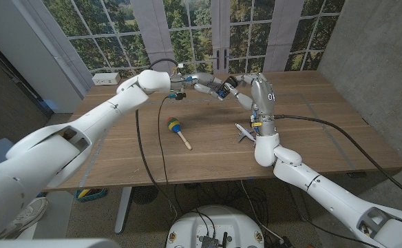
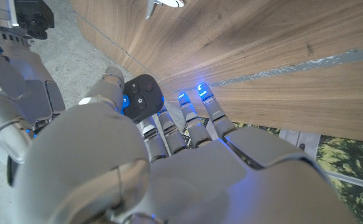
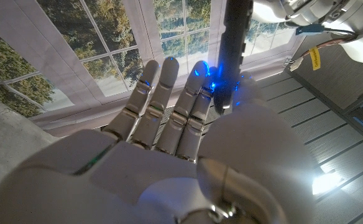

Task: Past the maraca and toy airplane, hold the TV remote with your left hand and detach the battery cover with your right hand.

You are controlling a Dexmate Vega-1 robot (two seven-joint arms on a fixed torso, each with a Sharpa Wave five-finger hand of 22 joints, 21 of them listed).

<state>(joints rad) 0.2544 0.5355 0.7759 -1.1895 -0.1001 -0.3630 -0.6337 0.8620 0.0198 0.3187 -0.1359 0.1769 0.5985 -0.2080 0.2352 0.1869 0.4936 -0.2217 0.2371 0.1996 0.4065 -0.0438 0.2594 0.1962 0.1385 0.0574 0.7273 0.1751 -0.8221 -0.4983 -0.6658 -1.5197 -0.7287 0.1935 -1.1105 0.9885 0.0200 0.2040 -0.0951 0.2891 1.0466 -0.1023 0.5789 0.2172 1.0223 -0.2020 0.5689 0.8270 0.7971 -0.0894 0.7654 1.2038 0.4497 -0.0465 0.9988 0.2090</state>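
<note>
From the head camera you see both hands meeting above the far edge of the tabletop point(image 1: 325, 124), near its middle. Your left hand point(image 1: 202, 84) reaches in from the far-left side and your right hand point(image 1: 237, 89) rises from the near-right side, with the TV remote point(image 1: 221, 87) a small dark shape between them; at this size you cannot read the grip there.

Your left wrist camera fills that in: the remote point(image 2: 142, 98) shows a rounded black end with small buttons, glossy plastic, and your left hand point(image 2: 169, 149) is still part open around it, with the thumb on one side and the fingers point(image 2: 191, 121) lying close together along the other. Blue lights glow at the fingertips. Behind them runs striped brown wood grain.

Your right wrist camera shows the remote point(image 3: 231, 50) as a long, narrow dark bar held between your right thumb and fingers. The fingers point(image 3: 163, 93) are straight and side by side, smooth grey segments with blue glow at the tips, and the thumb side touches the bar's lower end. You cannot tell whether the battery cover is on or off.

Only the head view gives you the rest: the maraca point(image 1: 177, 129), with a green, red and yellow round head and pale wooden handle, lies near the tabletop's middle, and the small white toy airplane point(image 1: 246, 131) lies just beside your right forearm.
</note>
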